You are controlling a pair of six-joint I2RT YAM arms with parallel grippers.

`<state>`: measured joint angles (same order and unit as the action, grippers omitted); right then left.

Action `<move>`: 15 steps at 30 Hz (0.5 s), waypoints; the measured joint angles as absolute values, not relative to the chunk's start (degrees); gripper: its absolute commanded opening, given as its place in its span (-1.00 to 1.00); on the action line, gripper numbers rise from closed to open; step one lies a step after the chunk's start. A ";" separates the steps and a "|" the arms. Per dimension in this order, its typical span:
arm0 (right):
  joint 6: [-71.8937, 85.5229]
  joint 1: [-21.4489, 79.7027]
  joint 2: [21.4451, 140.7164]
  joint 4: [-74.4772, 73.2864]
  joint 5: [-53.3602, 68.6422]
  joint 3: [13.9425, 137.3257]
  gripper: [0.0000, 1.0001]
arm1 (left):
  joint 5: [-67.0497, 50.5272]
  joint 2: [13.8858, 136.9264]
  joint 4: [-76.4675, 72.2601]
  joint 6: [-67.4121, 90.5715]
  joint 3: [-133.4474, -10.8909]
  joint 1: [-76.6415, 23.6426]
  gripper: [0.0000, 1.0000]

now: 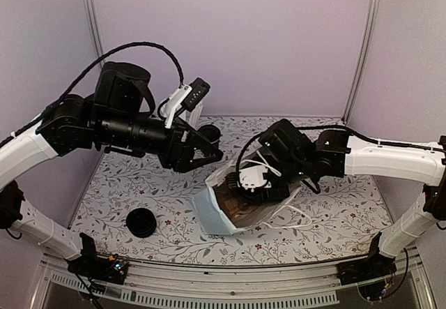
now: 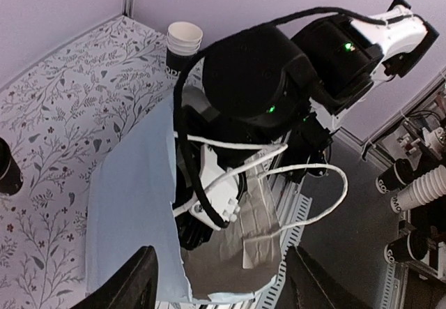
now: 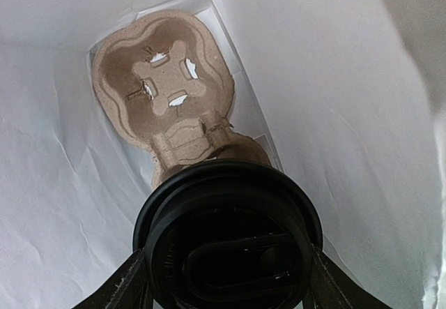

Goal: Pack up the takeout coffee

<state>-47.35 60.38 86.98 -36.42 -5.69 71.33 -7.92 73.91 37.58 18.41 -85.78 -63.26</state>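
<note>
We see the right gripper (image 3: pixel 226 287) pinching the takeout coffee (image 3: pixel 226 229) by its lid rim, down inside the white bag (image 3: pixel 348 114) over the pulp carrier (image 3: pixel 164 86), likely to seat it, while the left gripper (image 1: pixel 208 150) hangs spread and empty above the bag.

The jaws grip the takeout coffee (image 3: pixel 228 243) inside a white bag (image 3: pixel 334 79) — cardboard carrier (image 3: pixel 164 93) beyond.

Plain lilac walls (image 1: pixel 230 44) fill the upper frame, with metal posts (image 1: pixel 90 16) near both top corners. Floral-print table (image 1: pixel 139 183) spans the lower half.
</note>
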 measured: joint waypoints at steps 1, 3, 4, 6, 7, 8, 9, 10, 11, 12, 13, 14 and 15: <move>-47.35 60.38 86.98 -36.40 -5.69 71.26 -0.22 | -6.87 73.97 40.12 19.46 -86.19 -64.64 0.29; -47.35 60.40 86.98 -36.42 -5.69 71.22 -0.22 | -4.93 75.05 44.07 20.95 -86.91 -66.37 0.26; -47.35 60.40 86.98 -36.40 -5.72 71.22 -0.22 | -3.92 75.92 45.54 21.52 -87.31 -66.94 0.26; -47.35 60.42 86.98 -36.42 -5.76 71.22 -0.21 | -1.34 78.76 49.08 22.57 -88.73 -68.03 0.26; -47.35 60.42 86.98 -36.42 -5.82 71.22 -0.21 | -0.34 79.96 50.15 22.85 -89.27 -68.27 0.26; -47.35 60.42 86.98 -36.42 -5.96 71.22 -0.21 | 1.10 81.56 51.46 23.29 -90.04 -68.53 0.25; -47.35 60.42 86.96 -36.42 -6.09 71.18 -0.21 | 2.52 82.89 52.56 23.53 -90.63 -68.64 0.25; -47.37 60.42 86.96 -36.42 -6.31 71.11 -0.21 | 3.55 83.79 53.39 23.70 -91.05 -68.64 0.23; -47.35 60.42 86.91 -36.40 -6.50 70.96 -0.21 | 4.69 84.58 54.02 23.70 -91.31 -68.66 0.17; -47.35 60.42 86.83 -36.40 -6.70 70.72 -0.21 | 5.58 85.06 54.63 23.70 -91.48 -68.66 0.08; -47.35 60.42 86.72 -36.40 -6.83 70.50 -0.21 | 6.17 85.36 54.94 23.68 -91.61 -68.66 -0.04; -47.35 60.42 86.61 -36.45 -6.96 70.24 -0.21 | 6.76 85.65 55.27 23.20 -91.88 -68.66 -0.16; -47.35 60.42 86.46 -36.42 -6.98 70.00 -0.21 | 6.98 85.89 55.35 23.07 -92.07 -68.66 -0.26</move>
